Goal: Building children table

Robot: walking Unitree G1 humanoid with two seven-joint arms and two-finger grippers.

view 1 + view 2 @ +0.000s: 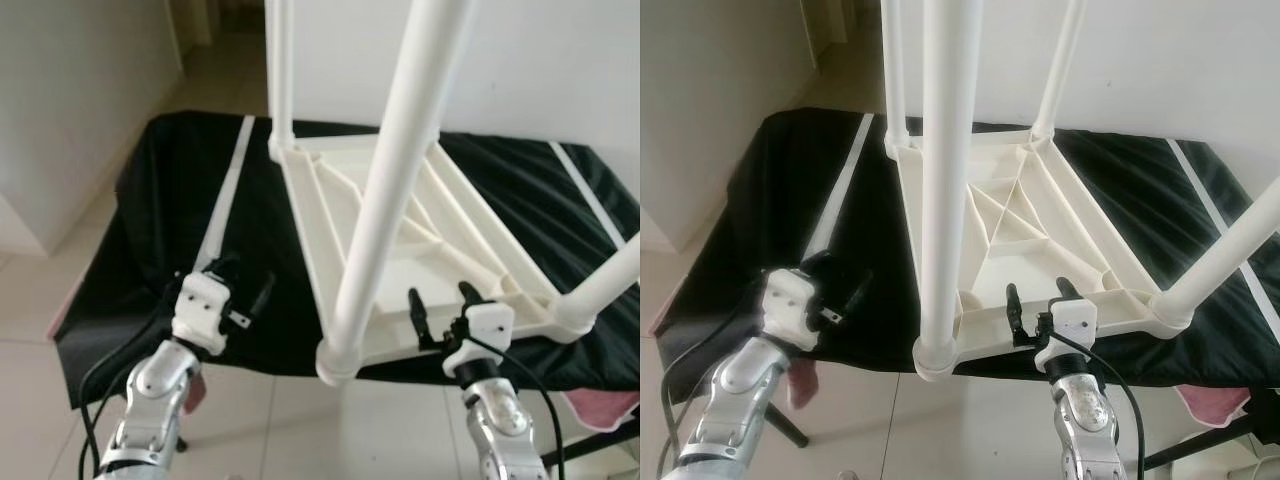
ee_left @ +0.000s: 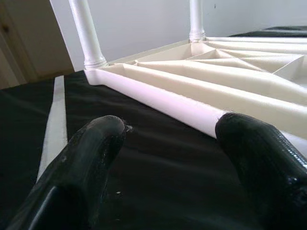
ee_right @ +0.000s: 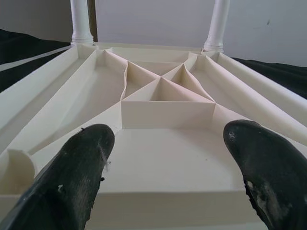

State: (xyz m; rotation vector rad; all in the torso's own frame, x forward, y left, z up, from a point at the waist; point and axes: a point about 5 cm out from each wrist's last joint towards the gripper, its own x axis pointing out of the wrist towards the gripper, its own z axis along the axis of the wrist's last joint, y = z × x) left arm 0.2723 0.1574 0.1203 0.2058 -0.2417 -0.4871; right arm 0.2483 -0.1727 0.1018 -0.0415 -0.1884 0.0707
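Left eye view showed the white children's table point(image 1: 400, 260) lying upside down on the black-draped counter point(image 1: 170, 200), its four legs point(image 1: 395, 180) standing upward. Left claw point(image 1: 238, 290) hovered open over the cloth just beside the tabletop's left edge. Right claw point(image 1: 440, 300) was spread open at the near rim, fingers point(image 3: 81, 172) above the ribbed underside.

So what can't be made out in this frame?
- Tops of the white legs: cut off by the upper edge in both eye views.
- Whether each leg is fully seated in the upturned tabletop: sockets too small.
- Pink cloth: mostly hidden under the black cover.
- Left pincer and right pincer: both open.
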